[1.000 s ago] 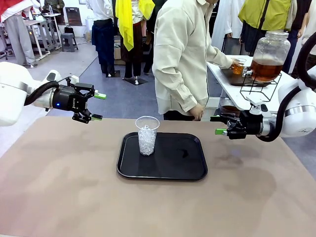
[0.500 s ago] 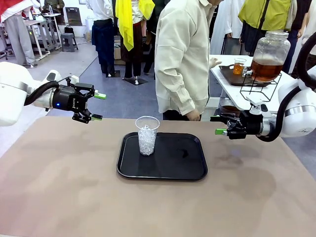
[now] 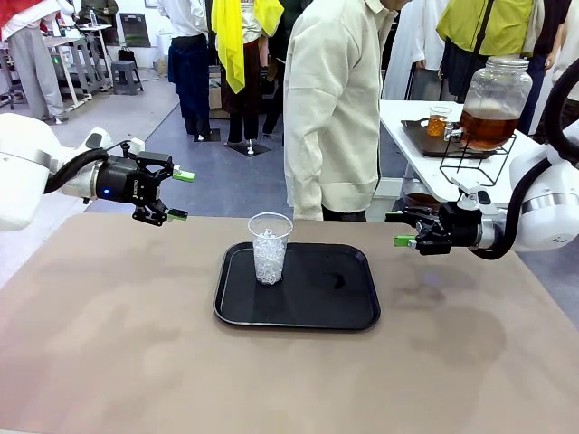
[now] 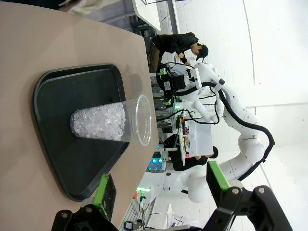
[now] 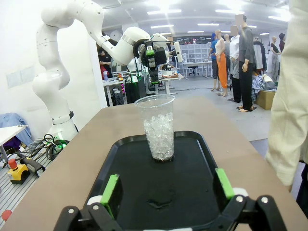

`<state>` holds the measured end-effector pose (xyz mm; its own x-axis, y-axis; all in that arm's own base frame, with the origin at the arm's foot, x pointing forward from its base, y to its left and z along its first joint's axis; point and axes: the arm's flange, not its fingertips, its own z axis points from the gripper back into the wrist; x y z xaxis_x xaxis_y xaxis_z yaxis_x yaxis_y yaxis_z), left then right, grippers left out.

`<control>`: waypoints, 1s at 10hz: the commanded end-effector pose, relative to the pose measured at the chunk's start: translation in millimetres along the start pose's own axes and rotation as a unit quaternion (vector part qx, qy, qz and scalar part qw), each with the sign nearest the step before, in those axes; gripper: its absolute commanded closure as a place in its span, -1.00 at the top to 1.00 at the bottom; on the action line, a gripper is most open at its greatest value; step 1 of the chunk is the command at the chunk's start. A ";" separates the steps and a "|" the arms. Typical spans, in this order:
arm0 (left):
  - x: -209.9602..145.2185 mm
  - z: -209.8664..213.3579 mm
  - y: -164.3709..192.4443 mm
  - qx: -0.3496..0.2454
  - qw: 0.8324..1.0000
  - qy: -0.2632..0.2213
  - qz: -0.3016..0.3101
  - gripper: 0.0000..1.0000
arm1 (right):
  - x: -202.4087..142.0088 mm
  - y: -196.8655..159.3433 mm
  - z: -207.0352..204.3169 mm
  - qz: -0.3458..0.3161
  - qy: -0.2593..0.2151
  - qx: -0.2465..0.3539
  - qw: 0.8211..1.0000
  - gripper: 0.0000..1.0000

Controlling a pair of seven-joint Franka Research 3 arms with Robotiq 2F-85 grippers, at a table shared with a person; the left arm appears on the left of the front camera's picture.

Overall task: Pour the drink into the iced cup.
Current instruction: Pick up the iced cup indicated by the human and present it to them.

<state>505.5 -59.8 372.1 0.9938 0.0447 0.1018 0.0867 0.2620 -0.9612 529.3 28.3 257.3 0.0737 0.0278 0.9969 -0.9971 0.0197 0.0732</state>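
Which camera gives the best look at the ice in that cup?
The right wrist view: the cup stands upright, near and central, with the ice plainly visible. The front view shows it smaller on the tray; the left wrist view shows it large but turned sideways.

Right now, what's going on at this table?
A cup of ice stands on a black tray, no drink in it yet. The left gripper and right gripper hover open either side, empty. A person stands at the far edge; the jar of drink and a small filled cup sit on a side table.
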 end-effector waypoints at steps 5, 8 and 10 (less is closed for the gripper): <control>-0.1 0.3 -0.7 0.003 1.000 0.001 -0.002 1.00 | 2.4 -1.3 -1.6 0.002 0.000 0.002 1.000 1.00; -0.1 0.3 -0.7 0.003 1.000 0.001 -0.002 1.00 | 2.4 -1.3 -1.6 0.002 0.000 0.002 1.000 1.00; -0.1 0.3 -0.7 0.003 1.000 0.001 -0.002 1.00 | 2.4 -1.3 -1.6 0.002 0.000 0.002 1.000 1.00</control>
<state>505.5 -59.8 372.1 0.9938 0.0447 0.1018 0.0867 0.2620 -0.9612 529.3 28.3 257.3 0.0737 0.0278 0.9969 -0.9971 0.0197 0.0731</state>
